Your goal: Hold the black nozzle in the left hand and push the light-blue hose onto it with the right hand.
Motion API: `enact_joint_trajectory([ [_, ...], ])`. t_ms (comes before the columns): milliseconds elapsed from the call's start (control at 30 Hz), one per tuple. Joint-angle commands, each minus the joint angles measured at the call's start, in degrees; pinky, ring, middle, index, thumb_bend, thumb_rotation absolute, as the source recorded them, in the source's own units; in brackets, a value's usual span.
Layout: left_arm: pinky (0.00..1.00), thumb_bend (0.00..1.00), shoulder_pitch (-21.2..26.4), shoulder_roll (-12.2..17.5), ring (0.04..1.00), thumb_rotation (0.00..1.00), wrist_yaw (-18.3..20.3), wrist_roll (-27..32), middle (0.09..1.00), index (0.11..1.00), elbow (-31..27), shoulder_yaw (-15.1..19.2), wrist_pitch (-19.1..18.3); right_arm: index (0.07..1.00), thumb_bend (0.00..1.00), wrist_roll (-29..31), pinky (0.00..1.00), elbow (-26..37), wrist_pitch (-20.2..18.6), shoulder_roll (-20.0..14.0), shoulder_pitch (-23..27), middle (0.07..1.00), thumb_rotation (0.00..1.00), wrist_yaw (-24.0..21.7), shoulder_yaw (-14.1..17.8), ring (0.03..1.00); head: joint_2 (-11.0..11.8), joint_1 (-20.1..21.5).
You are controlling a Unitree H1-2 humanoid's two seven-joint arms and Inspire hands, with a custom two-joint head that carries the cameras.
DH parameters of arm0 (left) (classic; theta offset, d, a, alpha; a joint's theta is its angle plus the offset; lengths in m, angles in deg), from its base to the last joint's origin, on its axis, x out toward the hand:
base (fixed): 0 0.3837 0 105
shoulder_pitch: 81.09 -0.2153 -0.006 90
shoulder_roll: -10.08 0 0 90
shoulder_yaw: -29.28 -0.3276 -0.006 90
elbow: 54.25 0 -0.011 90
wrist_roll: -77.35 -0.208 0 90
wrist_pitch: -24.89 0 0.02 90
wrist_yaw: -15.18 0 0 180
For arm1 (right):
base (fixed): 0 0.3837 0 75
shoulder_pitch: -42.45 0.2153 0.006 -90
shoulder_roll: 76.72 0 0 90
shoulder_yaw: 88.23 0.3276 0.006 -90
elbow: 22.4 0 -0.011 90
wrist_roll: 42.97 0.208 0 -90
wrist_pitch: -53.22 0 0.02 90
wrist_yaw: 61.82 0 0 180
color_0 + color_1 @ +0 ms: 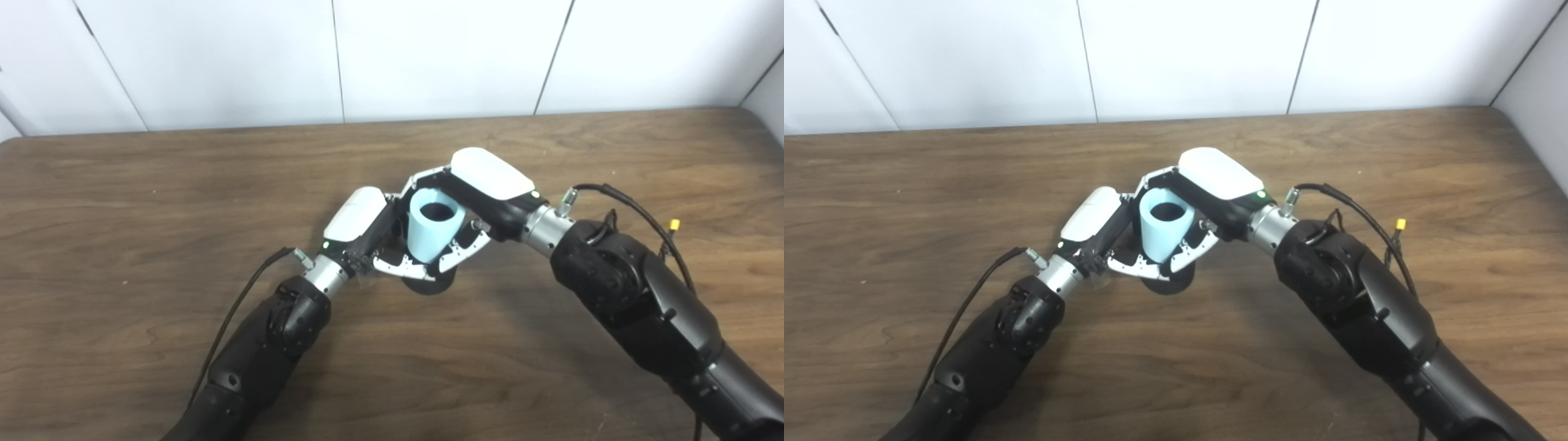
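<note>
Could slip sideways off the black nozzle (429,285) low over the table (153,184) if tilted: light-blue hose (432,229) gripped by right robot hand (484,196), left robot hand (361,229) seemingly closed on nozzle.

Matt light-blue hose (432,231), perhaps plastic; wood-grain table (153,202).

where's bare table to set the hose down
Bare wood lies left of the left hand, right of the right hand, and behind both toward the wall. It is crowded mid-table, where both hands close around the hose and nozzle.
</note>
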State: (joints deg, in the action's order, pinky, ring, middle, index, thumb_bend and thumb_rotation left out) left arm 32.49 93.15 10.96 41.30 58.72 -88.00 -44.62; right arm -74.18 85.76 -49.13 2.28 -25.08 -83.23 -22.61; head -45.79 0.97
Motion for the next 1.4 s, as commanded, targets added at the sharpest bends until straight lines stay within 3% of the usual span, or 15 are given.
enact_joint_trajectory([
  [0, 0.34, 0.5, -3.59, 0.92, 0.385, 0.0, 0.77, -1.5, 0.456, 0.511, 4.58, -0.73, -2.03, 0.954, 0.93, 2.27, 0.57, 2.03, -2.15, 0.42, 0.92, 0.969, 0.21, -2.35, 2.4, 0.817, 0.25, 0.06],
  [133, 0.33, 0.5, -3.36, 0.94, 0.384, 0.0, 0.42, -1.83, 0.446, 0.512, 5.17, -0.93, -1.67, 0.997, 0.95, 7.26, 0.69, 3.67, -5.46, 2.89, 3.53, 0.999, 0.18, -2.4, 8.66, 0.914, 0.7, 0.15],
  [233, 0.34, 0.5, -3.28, 0.98, 0.387, 0.0, 0.11, -1.75, 0.447, 0.512, 5.59, -0.96, -1.25, 1.0, 0.98, 10.76, 0.68, 2.59, -4.53, 4.07, 4.94, 1.0, 0.19, -1.77, 12.57, 0.897, 0.91, 0.21],
  [333, 0.33, 0.5, -3.2, 1.06, 0.38, 0.0, -0.24, -2.02, 0.446, 0.512, 5.9, -1.11, -1.23, 1.0, 1.0, 13.75, 0.66, 2.32, -4.71, 3.55, 5.0, 1.0, 0.23, -1.75, 16.24, 0.897, 1.22, 0.14],
  [433, 0.32, 0.5, -3.25, 1.17, 0.373, 0.0, -0.17, -1.69, 0.441, 0.512, 5.94, -1.08, -1.12, 1.0, 1.0, 17.57, 0.72, 2.46, -5.99, 2.4, 4.41, 1.0, 0.23, -2.88, 19.51, 0.927, 1.3, 0.2],
  [567, 0.33, 0.5, -3.31, 1.27, 0.376, 0.0, -0.2, -1.54, 0.45, 0.512, 6.02, -0.9, -1.14, 1.0, 1.0, 22.18, 0.76, 2.29, -8.59, 0.13, 3.24, 1.0, 0.14, -5.11, 21.83, 0.931, 1.35, 0.21],
  [700, 0.34, 0.5, -3.21, 1.41, 0.384, 0.0, 0.4, -1.34, 0.459, 0.512, 5.92, -0.78, -1.54, 1.0, 0.94, 25.94, 0.73, -0.06, -7.56, -2.8, 1.67, 1.0, 0.07, -6.66, 22.96, 0.913, 1.51, 0.21],
  [833, 0.36, 0.5, -3.14, 1.54, 0.398, 0.0, 0.75, -1.55, 0.463, 0.51, 5.85, -0.7, -2.31, 1.0, 0.85, 28.29, 0.7, -2.49, -7.15, -1.35, -0.83, 0.983, 0.02, -4.43, 24.8, 0.862, 1.79, -0.13],
  [867, 0.38, 0.5, -3.12, 1.7, 0.415, 0.0, 1.58, -1.84, 0.462, 0.512, 5.48, -0.84, -3.39, 0.984, 0.82, 28.21, 0.65, -3.2, -6.21, -0.53, -1.49, 0.953, 0.03, -3.15, 25.22, 0.812, 1.86, -0.18],
  [933, 0.43, 0.51, -2.87, 2.51, 0.488, 0.0, 6.03, -2.95, 0.476, 0.514, 3.65, -1.75, -7.65, 0.957, 0.78, 28.9, 0.66, -4.29, -6.41, 1.96, -2.75, 0.924, 0.06, -0.34, 26.78, 0.77, 2.04, -0.26],
  [967, 0.52, 0.75, -2.72, 2.91, 0.618, 0.08, 8.0, -3.46, 0.661, 0.684, 2.83, -2.27, -9.56, 0.929, 0.76, 29.37, 0.7, -4.61, -6.73, 2.92, -3.12, 0.905, 0.07, 0.62, 27.42, 0.749, 2.14, -0.24],
  [1000, 0.55, 0.83, -2.56, 3.51, 0.663, 0.11, 10.26, -4.58, 0.724, 0.742, 1.66, -3.03, -12.19, 0.919, 0.76, 29.59, 0.71, -5.63, -5.82, 4.44, -3.76, 0.898, 0.07, 2.25, 28.2, 0.742, 2.4, -0.12],
  [1067, 0.68, 0.97, -2.49, 4.25, 0.874, 0.22, 12.17, -5.81, 0.937, 0.941, 0.35, -3.95, -15.1, 0.891, 0.73, 29.65, 0.63, -7.29, -3.87, 6.31, -4.59, 0.868, 0.13, 4.23, 29.08, 0.687, 2.54, 0.05],
  [1200, 0.84, 1.0, -3.36, 5.16, 0.991, 0.26, 13.25, -6.63, 0.997, 0.997, -2.34, -3.98, -18.51, 0.88, 0.71, 30.92, 0.53, -8.91, -2.36, 9.86, -6.22, 0.856, 0.2, 6.74, 30.64, 0.663, 3.04, 0.04],
  [1367, 0.9, 1.0, -5.08, 6.0, 1.0, 0.27, 13.47, -6.45, 1.0, 1.0, -7.14, -2.25, -22.58, 0.844, 0.64, 33.48, 0.5, -9.05, -1.89, 14.77, -8.21, 0.835, 0.04, 10.09, 32.64, 0.655, 3.47, 0.06],
])
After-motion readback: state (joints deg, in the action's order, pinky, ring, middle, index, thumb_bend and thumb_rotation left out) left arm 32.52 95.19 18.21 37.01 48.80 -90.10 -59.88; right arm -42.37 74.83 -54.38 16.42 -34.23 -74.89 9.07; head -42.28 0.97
